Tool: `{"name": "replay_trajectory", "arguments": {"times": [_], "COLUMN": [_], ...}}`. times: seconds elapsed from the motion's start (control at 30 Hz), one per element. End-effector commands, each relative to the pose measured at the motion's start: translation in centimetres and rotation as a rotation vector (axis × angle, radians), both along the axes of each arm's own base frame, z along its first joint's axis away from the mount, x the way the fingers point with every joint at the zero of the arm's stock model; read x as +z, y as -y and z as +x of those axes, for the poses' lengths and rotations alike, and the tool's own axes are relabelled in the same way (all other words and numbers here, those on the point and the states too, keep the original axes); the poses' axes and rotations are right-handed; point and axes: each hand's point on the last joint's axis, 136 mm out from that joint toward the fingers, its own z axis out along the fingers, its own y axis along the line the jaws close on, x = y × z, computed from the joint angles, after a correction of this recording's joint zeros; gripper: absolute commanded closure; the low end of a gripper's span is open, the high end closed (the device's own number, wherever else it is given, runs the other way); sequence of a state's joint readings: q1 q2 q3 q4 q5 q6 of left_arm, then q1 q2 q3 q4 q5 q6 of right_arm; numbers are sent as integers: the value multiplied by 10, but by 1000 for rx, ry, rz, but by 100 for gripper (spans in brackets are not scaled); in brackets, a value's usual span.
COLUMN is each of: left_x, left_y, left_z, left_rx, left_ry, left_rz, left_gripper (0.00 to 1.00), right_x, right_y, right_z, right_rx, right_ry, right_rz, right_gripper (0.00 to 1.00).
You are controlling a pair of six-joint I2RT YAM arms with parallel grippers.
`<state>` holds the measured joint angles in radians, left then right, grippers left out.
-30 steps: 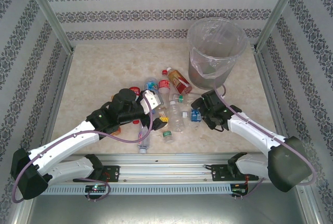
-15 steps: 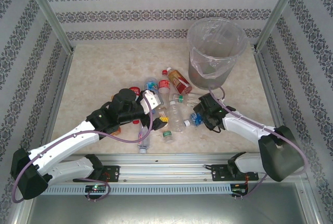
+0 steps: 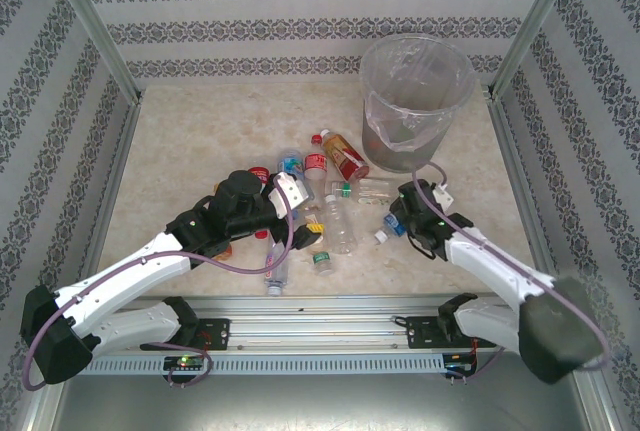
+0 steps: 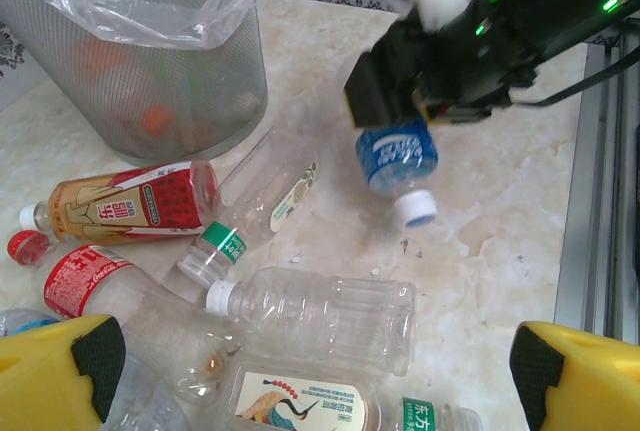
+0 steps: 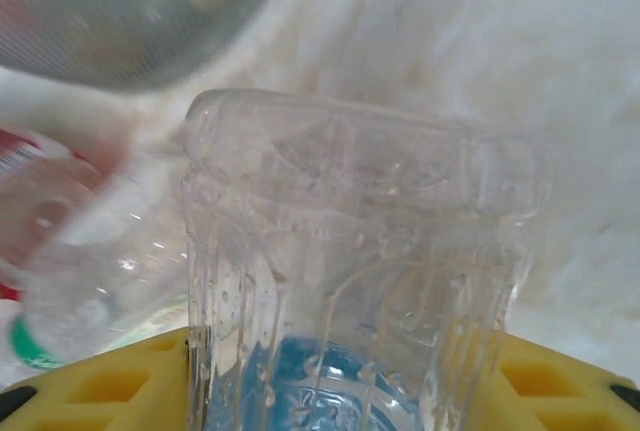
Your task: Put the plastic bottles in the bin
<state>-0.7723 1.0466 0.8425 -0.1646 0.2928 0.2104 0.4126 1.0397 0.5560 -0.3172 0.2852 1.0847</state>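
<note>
Right hand (image 3: 397,223) grips the blue-label bottle (image 4: 397,156), cap end pointing downward.

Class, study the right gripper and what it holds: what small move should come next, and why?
Probably lift the right gripper and swing it toward the bin. It is shut on the blue-labelled bottle, which hangs cap-down and seems clear of the table, while the bin's rim stands higher and farther back.

Translucent grey bin (image 4: 200,61), blue-labelled white-capped bottle (image 4: 397,156), red-labelled amber bottle (image 4: 125,203), cream marbled table (image 3: 200,141), grey floral-striped walls (image 3: 300,11)
</note>
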Motion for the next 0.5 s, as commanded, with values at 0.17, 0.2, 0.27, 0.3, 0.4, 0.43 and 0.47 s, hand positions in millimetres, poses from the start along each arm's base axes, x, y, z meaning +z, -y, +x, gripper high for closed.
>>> {"name": "replay_trajectory", "arguments": {"times": [0.17, 0.2, 0.27, 0.3, 0.4, 0.43, 0.47], "left_x": [26, 27, 28, 29, 31, 32, 32], "left_y": [-5, -6, -9, -10, -14, -16, -17], "left_z": [16, 17, 20, 21, 26, 27, 28], "left_rx": [100, 108, 125, 133, 160, 166, 172], "left_ry": [29, 29, 32, 34, 40, 41, 43], "left_rz": [-93, -98, -103, -106, -112, -113, -114], "left_gripper": [0, 0, 0, 0, 0, 0, 0], "right_x": [112, 129, 162, 180, 227, 238, 250], "right_y": [20, 17, 14, 12, 6, 5, 4], "right_z": [8, 13, 24, 31, 56, 62, 71], "right_rx": [197, 221, 254, 272, 316, 325, 333], "right_ry": [245, 278, 331, 361, 424, 437, 447], "right_rz": [-282, -299, -323, -332, -363, -373, -388], "right_gripper": [51, 51, 51, 50, 49, 48, 48]}}
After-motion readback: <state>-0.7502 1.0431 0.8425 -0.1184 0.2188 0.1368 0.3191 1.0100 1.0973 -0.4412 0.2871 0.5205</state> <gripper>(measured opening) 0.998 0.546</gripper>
